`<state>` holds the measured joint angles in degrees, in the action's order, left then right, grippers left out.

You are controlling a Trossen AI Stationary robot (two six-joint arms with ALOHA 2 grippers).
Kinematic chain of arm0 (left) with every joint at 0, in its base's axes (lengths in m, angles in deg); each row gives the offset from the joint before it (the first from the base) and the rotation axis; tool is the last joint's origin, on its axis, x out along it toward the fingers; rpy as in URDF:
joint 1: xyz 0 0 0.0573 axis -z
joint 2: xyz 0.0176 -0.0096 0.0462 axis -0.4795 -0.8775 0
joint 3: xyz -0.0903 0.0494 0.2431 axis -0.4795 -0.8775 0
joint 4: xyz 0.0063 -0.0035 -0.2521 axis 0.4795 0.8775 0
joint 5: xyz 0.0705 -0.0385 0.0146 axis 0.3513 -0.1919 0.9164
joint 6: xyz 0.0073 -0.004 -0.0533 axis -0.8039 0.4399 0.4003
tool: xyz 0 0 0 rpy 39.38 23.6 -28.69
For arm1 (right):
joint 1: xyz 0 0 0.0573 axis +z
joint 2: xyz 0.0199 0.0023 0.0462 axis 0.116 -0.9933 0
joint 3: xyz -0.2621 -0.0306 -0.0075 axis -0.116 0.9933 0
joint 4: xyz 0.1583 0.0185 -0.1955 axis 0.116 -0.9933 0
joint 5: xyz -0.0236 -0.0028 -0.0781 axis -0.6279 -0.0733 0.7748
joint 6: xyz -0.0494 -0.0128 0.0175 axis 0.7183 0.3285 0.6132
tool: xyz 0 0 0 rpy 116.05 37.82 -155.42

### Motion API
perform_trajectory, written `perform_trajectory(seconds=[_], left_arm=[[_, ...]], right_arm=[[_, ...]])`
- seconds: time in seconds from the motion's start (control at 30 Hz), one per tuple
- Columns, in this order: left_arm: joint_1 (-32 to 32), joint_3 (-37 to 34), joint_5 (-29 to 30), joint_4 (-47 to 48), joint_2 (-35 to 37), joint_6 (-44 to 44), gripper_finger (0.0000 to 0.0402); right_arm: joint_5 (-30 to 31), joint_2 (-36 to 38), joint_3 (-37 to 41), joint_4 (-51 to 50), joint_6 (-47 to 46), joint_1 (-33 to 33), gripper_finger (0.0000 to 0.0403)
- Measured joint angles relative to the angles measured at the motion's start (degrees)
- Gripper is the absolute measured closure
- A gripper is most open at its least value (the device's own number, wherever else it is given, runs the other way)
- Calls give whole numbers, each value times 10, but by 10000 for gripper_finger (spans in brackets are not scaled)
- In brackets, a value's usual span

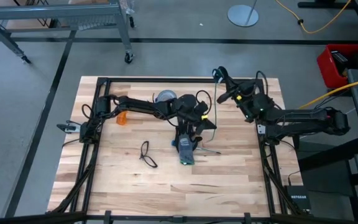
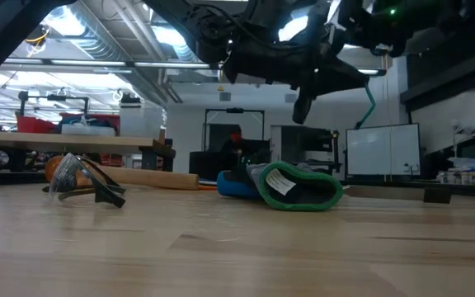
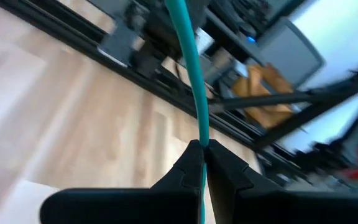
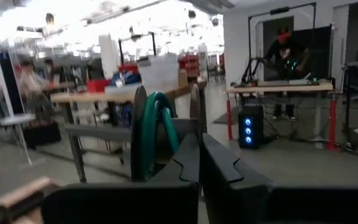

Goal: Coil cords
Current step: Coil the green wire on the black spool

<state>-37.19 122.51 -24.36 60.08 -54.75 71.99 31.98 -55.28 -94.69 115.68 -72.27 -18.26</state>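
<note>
Teal cord (image 3: pixel 190 74), black-and-blue glove (image 2: pixel 291 186) with green cuff, pale wooden table (image 1: pixel 166 180), orange object (image 1: pixel 123 118)

**Four Views, One Bench**

Overhead: straight down on the whole bench (image 1: pixel 166 180). Low: level at the bench top, facing the room. Wrist views: close past own fingers, left toward the bench edge, right toward the room. Shared overhead and low: glove (image 1: pixel 186 151) (image 2: pixel 299 186).

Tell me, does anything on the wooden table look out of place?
Yes. A black-and-blue work glove with a green cuff lies on the wooden table, unrelated to cords. Beside it, a pair of safety glasses with dark arms lies on the table.
</note>
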Motion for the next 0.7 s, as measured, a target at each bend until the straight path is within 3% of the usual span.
perform_trajectory(seconds=[0.13,0.37,0.7], left_arm=[[-8,0,-62,2,1,16,401],[-26,1,-81,47,25,-4,401],[-20,21,-112,48,26,-29,401]], right_arm=[[1,0,0,-62,-20,0,402],[-7,0,0,-128,-51,0,402],[-28,0,0,-107,-56,0,402]])
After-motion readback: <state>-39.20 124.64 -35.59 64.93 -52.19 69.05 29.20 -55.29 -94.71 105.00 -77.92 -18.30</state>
